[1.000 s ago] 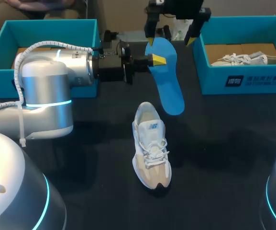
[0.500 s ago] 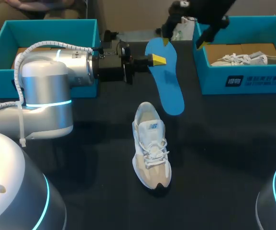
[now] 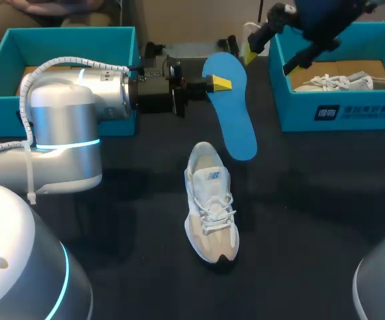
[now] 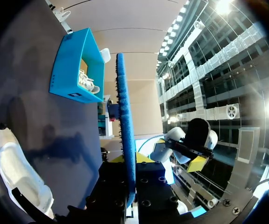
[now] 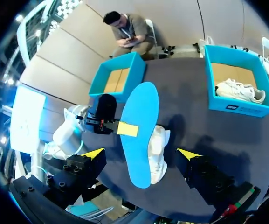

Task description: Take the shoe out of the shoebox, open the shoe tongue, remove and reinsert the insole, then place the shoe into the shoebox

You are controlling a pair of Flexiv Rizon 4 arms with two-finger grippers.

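My left gripper (image 3: 220, 83) is shut on the toe end of a blue insole (image 3: 235, 117), holding it in the air behind the shoe; in the left wrist view the insole (image 4: 125, 121) stands edge-on between the yellow fingers (image 4: 146, 158). The beige and white shoe (image 3: 210, 200) lies on the dark table, toe toward the front edge. My right gripper (image 3: 274, 57) hangs open and empty, high above the near corner of the right shoebox (image 3: 339, 113). From its wrist view the insole (image 5: 139, 135) is close by and the shoe (image 5: 158, 149) lies far below.
The right blue shoebox holds a second white shoe (image 3: 349, 81). A left blue shoebox (image 3: 59, 40) stands at the back left, partly behind my left arm. Dark tabletop lies open around the shoe.
My right gripper has drawn away from the insole's toe end, going right toward the right shoebox. The left gripper, insole and shoe have stayed put.
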